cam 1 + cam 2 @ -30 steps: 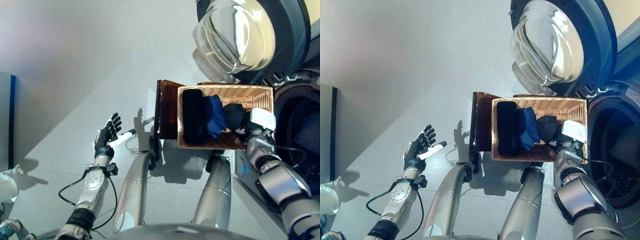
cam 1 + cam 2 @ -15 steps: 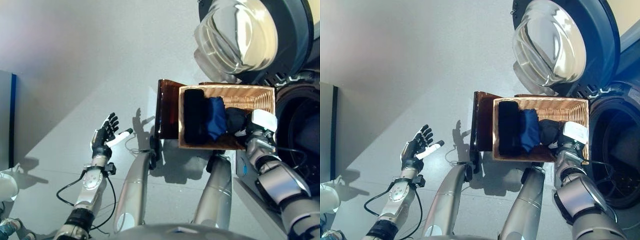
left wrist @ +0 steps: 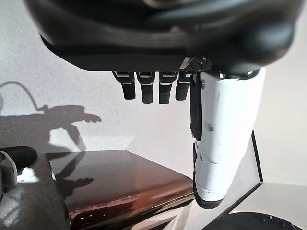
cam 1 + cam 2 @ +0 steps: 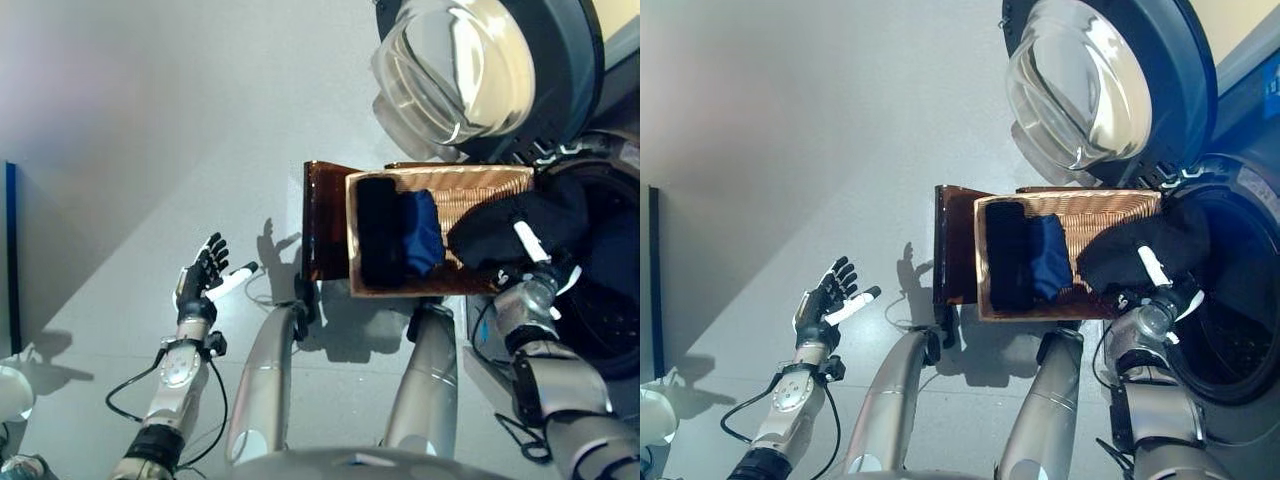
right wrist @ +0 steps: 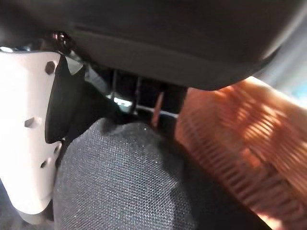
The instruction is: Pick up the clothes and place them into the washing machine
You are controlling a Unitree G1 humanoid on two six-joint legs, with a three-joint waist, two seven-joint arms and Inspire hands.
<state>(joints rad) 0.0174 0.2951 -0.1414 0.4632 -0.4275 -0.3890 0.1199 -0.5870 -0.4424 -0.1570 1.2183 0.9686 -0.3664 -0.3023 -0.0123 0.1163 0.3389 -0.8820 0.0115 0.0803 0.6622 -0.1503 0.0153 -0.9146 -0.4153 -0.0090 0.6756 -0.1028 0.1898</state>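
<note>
My right hand (image 4: 528, 245) is shut on a black garment (image 4: 510, 222) and holds it above the right end of the wicker basket (image 4: 480, 185), at the edge of the washing machine's dark drum opening (image 4: 1225, 310). In the right wrist view the black cloth (image 5: 124, 182) bulges between the white thumb (image 5: 26, 139) and the curled fingers, with the wicker (image 5: 240, 143) beyond. A blue garment (image 4: 422, 232) and a black one (image 4: 378, 235) lie in the basket. My left hand (image 4: 200, 285) is open over the floor, far left of the basket; its straight fingers show in the left wrist view (image 3: 153, 88).
The basket rests on a low dark brown box (image 4: 322, 220), also in the left wrist view (image 3: 120, 182). The machine's round glass door (image 4: 470, 70) stands open above the basket. Grey floor (image 4: 150, 150) spreads to the left.
My right hand has lifted the black garment out of the basket's right end, up and right toward the drum opening. The left hand has sunk slightly. The camera has shifted a little.
</note>
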